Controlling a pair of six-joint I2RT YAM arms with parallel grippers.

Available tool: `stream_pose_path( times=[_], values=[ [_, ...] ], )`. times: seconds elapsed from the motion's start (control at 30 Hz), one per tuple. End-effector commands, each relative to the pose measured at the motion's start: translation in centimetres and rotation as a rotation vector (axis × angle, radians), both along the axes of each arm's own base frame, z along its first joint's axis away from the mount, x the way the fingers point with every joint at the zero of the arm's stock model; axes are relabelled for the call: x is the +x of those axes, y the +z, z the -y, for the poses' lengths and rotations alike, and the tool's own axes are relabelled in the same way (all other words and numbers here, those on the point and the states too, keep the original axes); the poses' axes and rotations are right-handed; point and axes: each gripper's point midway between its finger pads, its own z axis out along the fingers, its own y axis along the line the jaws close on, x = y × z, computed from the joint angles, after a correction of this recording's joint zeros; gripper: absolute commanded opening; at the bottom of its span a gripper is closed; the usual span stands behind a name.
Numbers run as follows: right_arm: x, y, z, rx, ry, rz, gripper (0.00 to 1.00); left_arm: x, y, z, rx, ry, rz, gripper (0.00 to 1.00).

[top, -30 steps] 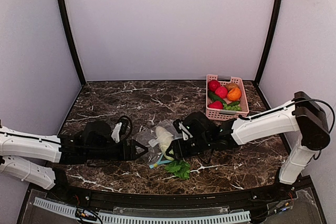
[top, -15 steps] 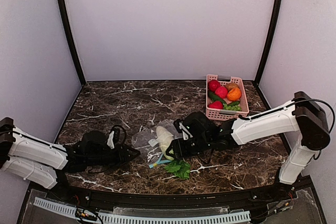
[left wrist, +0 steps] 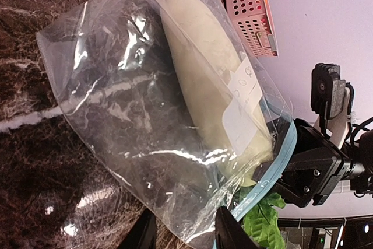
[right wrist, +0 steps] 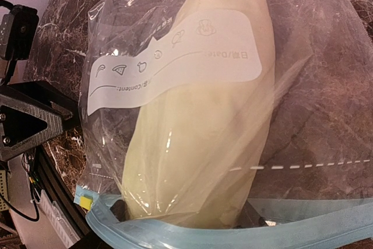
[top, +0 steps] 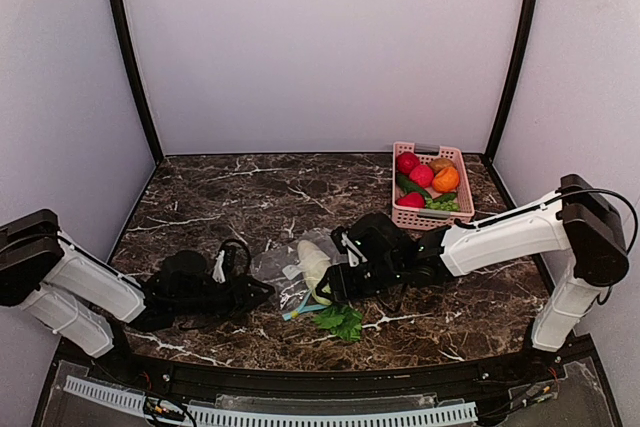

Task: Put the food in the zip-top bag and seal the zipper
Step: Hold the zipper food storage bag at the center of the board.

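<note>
The clear zip-top bag (top: 278, 267) lies mid-table with the pale gourd (top: 314, 265) pushed in through its mouth. My right gripper (right wrist: 186, 217) reaches in past the teal zipper (right wrist: 175, 234), and its dark fingertips (right wrist: 119, 211) are shut on the gourd's (right wrist: 198, 121) near end. My left gripper (left wrist: 185, 234) is at the bag's (left wrist: 128, 97) near edge. Its fingers (left wrist: 227, 231) stand apart, with the thin plastic corner between them. A leafy green (top: 340, 321) lies on the table just beyond the zipper (left wrist: 280, 167). In the top view, my left gripper (top: 262, 293) and right gripper (top: 328, 287) flank the bag.
A pink basket (top: 455, 209) at the back right holds red, orange and green toy produce. The enclosure's dark posts and pale walls ring the marble table (top: 220, 197). The black front rail runs close in front of both arms.
My left gripper's jaws have narrowed from wide open around the bag's corner, and the left arm's base link has swung up. The right arm, bag and gourd have stayed still.
</note>
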Motion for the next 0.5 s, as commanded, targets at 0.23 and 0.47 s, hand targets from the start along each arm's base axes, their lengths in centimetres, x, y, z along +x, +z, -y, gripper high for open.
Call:
stream_pose_path(
  times=[0.23,0.47],
  values=[
    [0.0,0.3,-0.6,0.005,0.000,-0.005,0.37,0.9,-0.5,0.5,-0.028,0.008,-0.014,0.32],
    [0.1,0.4,-0.7,0.005,0.001,-0.004,0.37,1.2,-0.7,0.8,-0.025,0.013,-0.009,0.27]
  ],
)
